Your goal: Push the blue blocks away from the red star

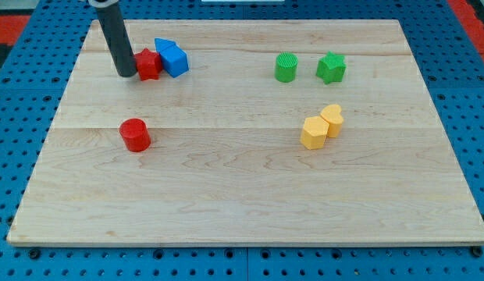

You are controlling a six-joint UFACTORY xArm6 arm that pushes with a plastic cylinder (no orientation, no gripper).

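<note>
Tip (127, 73) resting against the red star (149, 64) on the view's left; no fingers fitted, so no grasp state to report. Blue blocks (172, 58) (two, shapes unclear, one behind the other) touching the star's right side, near the counter (242, 195) top-left corner. Risk: pushing rightward from here drives star and blues together, no separation gained. Count: two blue, one red star, one red cylinder (135, 134), two green (286, 67), two yellow (321, 126).

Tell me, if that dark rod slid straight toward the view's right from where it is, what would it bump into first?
Most likely the red star: my tip sits right at its left side, seemingly touching. The blue blocks lie just beyond it.
</note>
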